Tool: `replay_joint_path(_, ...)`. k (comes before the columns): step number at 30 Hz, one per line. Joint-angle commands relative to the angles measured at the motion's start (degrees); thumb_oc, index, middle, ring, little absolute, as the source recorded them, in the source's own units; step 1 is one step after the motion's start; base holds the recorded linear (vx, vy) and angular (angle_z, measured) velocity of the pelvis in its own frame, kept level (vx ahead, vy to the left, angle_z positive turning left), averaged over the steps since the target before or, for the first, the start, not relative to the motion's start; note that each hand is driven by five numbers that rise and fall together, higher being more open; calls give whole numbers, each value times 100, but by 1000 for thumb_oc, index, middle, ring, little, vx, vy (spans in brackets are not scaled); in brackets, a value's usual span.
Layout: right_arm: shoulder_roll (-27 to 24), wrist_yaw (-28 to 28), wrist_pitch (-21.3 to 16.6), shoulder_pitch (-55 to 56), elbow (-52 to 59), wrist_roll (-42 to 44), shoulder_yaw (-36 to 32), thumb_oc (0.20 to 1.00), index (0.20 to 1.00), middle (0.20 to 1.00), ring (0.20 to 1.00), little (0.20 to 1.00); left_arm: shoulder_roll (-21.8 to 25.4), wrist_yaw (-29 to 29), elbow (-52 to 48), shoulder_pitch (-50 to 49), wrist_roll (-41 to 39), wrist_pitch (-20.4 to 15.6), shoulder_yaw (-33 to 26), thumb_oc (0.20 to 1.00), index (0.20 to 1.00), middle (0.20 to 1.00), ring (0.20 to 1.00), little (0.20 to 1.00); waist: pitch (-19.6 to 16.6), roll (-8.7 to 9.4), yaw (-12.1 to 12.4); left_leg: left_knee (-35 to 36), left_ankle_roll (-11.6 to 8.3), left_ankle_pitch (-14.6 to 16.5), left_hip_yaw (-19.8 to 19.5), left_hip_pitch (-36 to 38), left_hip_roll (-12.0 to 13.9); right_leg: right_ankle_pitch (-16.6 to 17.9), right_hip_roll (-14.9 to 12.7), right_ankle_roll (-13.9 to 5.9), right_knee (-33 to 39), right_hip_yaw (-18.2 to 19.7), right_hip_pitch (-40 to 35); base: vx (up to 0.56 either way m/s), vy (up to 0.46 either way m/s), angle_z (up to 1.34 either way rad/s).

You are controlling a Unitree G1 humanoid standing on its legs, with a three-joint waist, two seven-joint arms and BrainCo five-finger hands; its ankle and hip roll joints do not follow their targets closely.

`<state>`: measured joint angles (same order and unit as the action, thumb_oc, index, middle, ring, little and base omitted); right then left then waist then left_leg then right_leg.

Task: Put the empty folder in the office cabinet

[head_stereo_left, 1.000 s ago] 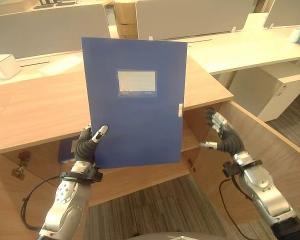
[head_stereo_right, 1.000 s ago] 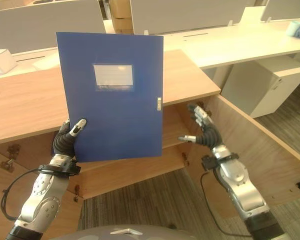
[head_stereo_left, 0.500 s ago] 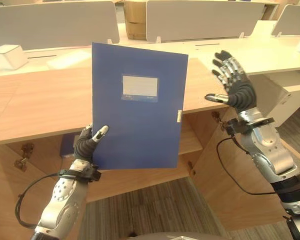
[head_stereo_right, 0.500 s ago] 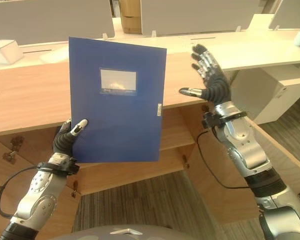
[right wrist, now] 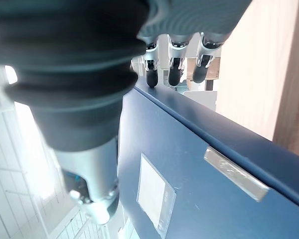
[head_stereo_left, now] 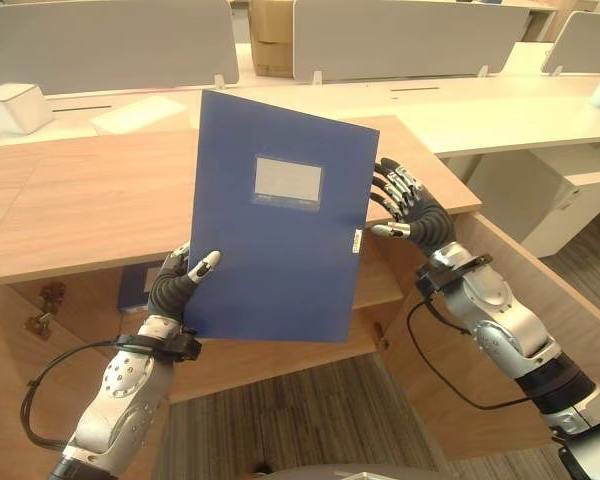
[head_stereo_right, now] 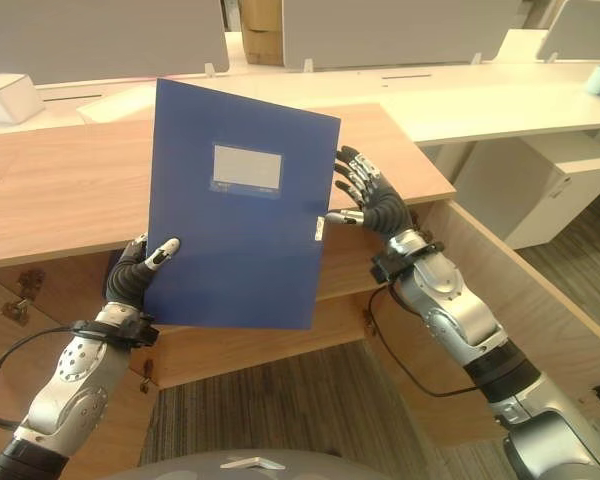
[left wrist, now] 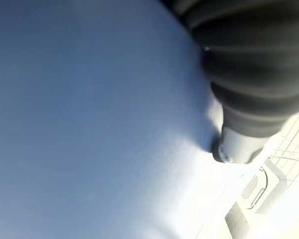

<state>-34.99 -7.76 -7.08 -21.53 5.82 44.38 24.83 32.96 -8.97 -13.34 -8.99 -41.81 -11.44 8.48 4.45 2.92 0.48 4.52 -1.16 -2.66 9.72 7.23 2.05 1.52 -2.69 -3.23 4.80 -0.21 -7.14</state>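
Nothing readable here, honestly. The blue folder has a pale label window on its front cover, but whatever is printed in it is too small to make out. There's also a little silvery tag near the folder's edge, with no legible markings on it either.

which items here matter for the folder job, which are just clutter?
Job:
- blue folder, pinched at its lower corner by left robot hand
- right robot hand, open at the folder's right edge
- wooden cabinet, door open

Clutter:
- white box
- cardboard box
- white desks
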Motion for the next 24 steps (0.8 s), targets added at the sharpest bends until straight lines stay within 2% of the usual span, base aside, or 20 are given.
replay_joint_path(1,166,-41,-54,-366,-23,225,262,1000,1000,1000,1000,1000,7,8,-187,815,105,-497,-25,200,200,200,200,200,-216,95,73,48,-352,364,-128,180,371,273,-383,-390,-78,-76,208,-36,-9,0)
replay_joint_path(10,947,298,98,-269,-574,118,325,1000,1000,1000,1000,1000,-261,294,-208,1025,254,-509,-73,200,200,200,200,200,-213,82,126,48,-345,374,-169,178,357,272,-392,-372,-70,-120,195,5,0,1)
replay_joint_path(24,1180,294,128,-319,-466,-75,524,1000,1000,1000,1000,1000,-332,310,-146,1117,393,-451,108,200,200,200,200,200,-191,73,153,48,-336,377,-186,166,357,263,-403,-366,-60,-140,184,0,0,0)
